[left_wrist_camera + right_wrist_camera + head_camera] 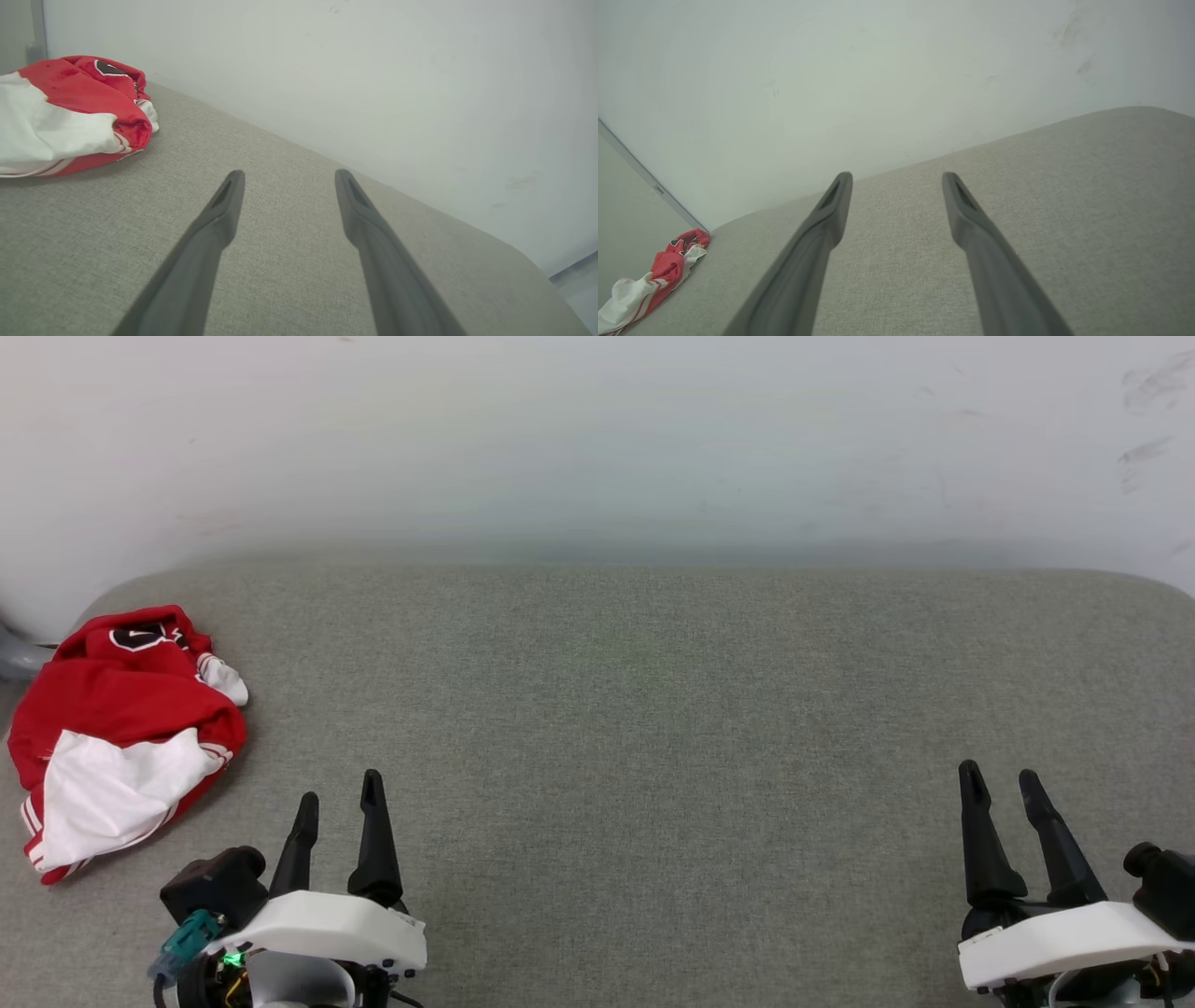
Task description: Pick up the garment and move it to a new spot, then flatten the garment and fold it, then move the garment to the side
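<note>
There's the shirt, bunched in a heap at the far left end of the grey padded surface, close to the back corner where it meets the pale wall. It's mostly red cloth. One white sleeve is spread across the near side with striped trim along its hem, and a black patch outlined in white peeks out on top at the back.

My left gripper sits low at the near edge, to the right of the heap and apart from it. Its fingers point away from me toward the wall, and the jaws are spread wide with just grey fabric showing between them. Looking along that wrist, the heap lies up and off to the left, beyond the tips and clear of them.

My right gripper is way over at the other end of the surface, well apart from the shirt. It aims at the wall too, leaning a touch to the left, jaws wide and holding nothing. From that wrist the shirt is a small red-and-white bundle at the far lower left.
</note>
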`<state>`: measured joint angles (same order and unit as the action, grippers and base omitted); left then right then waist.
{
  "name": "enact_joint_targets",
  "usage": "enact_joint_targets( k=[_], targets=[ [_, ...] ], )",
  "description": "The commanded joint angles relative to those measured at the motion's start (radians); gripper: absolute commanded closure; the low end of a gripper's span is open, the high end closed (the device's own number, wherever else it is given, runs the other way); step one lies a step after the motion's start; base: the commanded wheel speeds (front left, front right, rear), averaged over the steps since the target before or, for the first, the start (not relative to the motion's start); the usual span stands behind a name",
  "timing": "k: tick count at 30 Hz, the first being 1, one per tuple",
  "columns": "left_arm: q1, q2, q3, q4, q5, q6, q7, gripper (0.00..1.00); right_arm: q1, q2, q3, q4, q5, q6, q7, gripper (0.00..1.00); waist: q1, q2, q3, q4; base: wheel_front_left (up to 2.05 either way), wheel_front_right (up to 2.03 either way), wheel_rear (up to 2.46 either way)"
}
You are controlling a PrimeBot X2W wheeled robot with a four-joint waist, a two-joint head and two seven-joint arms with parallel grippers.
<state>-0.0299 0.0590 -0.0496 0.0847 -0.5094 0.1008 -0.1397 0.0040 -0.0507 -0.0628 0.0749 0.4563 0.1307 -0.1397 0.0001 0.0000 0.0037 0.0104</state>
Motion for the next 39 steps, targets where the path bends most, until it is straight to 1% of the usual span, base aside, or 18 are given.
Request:
enact_joint_targets(
  k=[1,11,12,19,28,39],
  targets=[
    [-0.004,0.01,-0.006,-0.015,0.032,0.009,-0.01,0.0,0.002,0.0,0.001,-0.014,-0.031,0.0,-0.01,0.0,0.0,0.0,0.0,0.0,0.0,0.0,0.0],
    [0.003,0.021,-0.04,-0.019,0.129,0.034,-0.036,0.0,0.012,0.0,0.007,-0.02,-0.144,0.0,-0.035,0.0,0.0,0.0,-0.001,0.002,0.0,0.0,0.0],
    [0.006,0.023,-0.048,-0.02,0.155,0.04,-0.043,0.0,0.014,0.0,0.008,-0.024,-0.177,0.0,-0.042,0.0,0.0,0.0,-0.002,0.003,0.0,0.0,0.0],
    [0.009,0.026,-0.059,-0.025,0.208,0.049,-0.057,0.0,0.019,0.0,0.009,-0.033,-0.234,0.0,-0.057,0.0,0.0,0.0,-0.001,0.004,0.0,0.0,0.0],
    [0.017,0.023,-0.062,-0.028,0.275,0.044,-0.077,0.0,0.028,0.001,0.011,-0.045,-0.308,0.0,-0.077,0.0,0.0,0.0,-0.003,0.005,0.0,0.0,0.0],
    [0.026,0.01,-0.054,-0.021,0.344,0.014,-0.098,0.0,0.036,0.001,0.016,-0.058,-0.377,0.0,-0.099,0.0,0.0,0.0,-0.006,0.007,0.0,0.0,0.0]
  ],
)
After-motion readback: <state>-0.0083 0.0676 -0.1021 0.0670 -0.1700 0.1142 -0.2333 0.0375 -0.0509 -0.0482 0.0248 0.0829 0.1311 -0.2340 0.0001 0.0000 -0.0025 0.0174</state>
